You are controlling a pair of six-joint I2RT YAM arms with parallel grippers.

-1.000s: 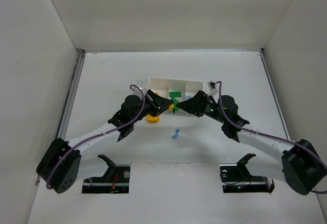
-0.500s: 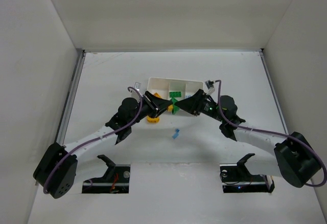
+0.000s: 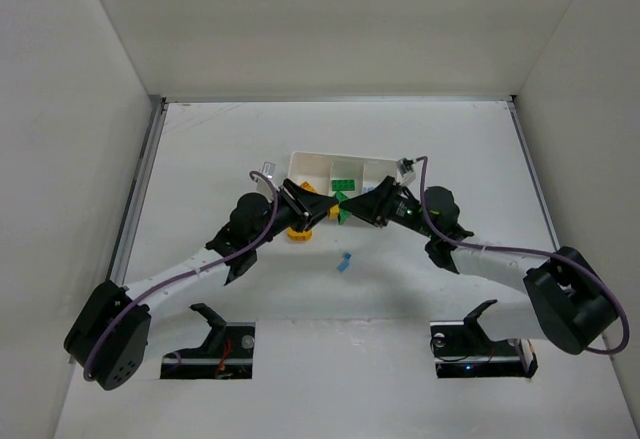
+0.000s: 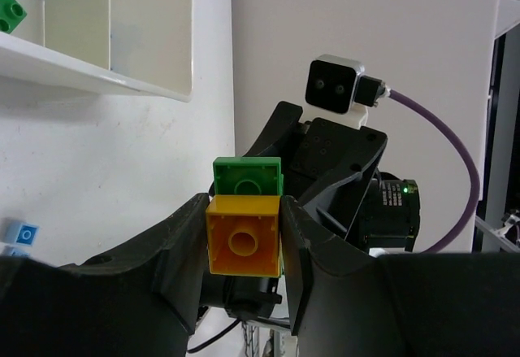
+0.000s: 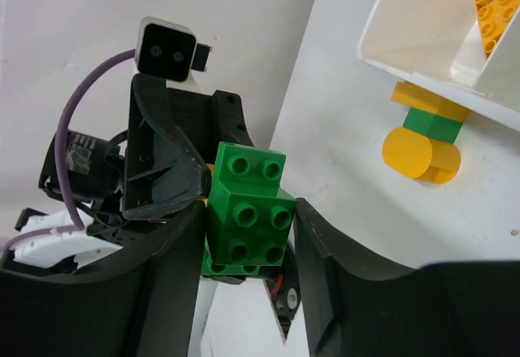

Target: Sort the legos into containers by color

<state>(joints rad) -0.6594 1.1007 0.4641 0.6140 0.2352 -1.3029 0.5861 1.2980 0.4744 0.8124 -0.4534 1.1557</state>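
Observation:
My left gripper (image 4: 244, 239) is shut on a yellow lego (image 4: 244, 250) that has a green lego (image 4: 248, 178) stuck to its far end. Facing it, my right gripper (image 5: 248, 223) has both fingers against the sides of that green lego (image 5: 250, 211). The two grippers (image 3: 325, 210) (image 3: 354, 209) meet nose to nose just in front of the white tray (image 3: 300, 162), with the green lego (image 3: 343, 210) between them. The tray's containers hold a green lego (image 3: 345, 183) and an orange one (image 5: 496, 11).
A stack of yellow and green pieces (image 3: 298, 229) lies on the table by the tray's near left corner. A small light blue lego (image 3: 345, 262) lies nearer the arm bases. White walls close in the table on three sides.
My right gripper's fingers have closed in onto the green lego, and its arm has shifted slightly left toward the left gripper. The left gripper has kept its hold.

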